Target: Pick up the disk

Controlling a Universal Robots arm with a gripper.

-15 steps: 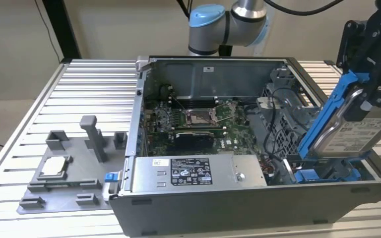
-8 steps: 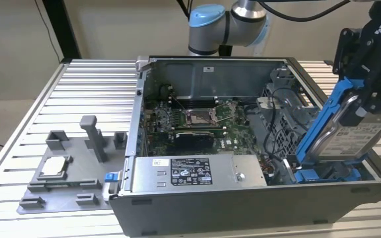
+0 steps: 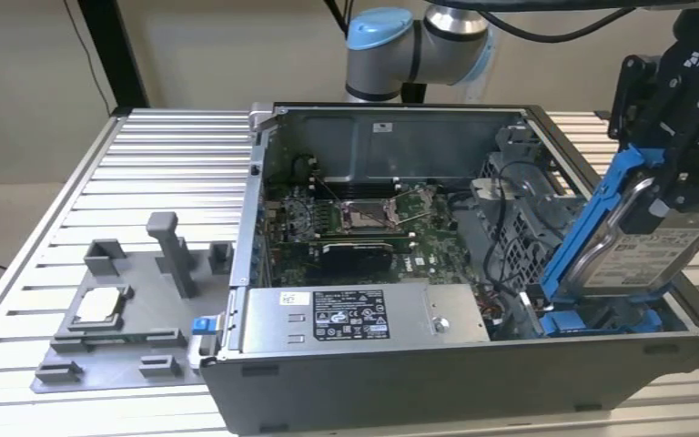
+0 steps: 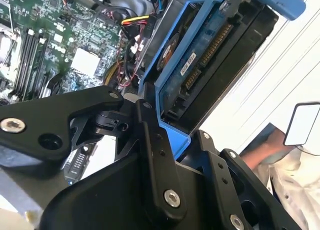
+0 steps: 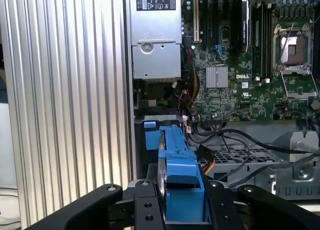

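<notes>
A silver-grey metal hard drive (image 3: 647, 246) sits in a bright blue plastic frame (image 5: 179, 176); the green motherboard (image 5: 235, 50) lies inside a dark grey computer case (image 3: 447, 382).

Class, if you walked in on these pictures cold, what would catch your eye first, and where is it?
The disk in its blue frame, tilted up out of the open computer case at the exterior view's right, clamped in the black gripper. Next, the green motherboard on the case floor.

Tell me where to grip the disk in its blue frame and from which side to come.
Grip the disk at its raised upper end, fingers across its thin faces, coming from above. It stands tilted out of the computer case, lower end in the bay. The end effector grips it just so.
</notes>
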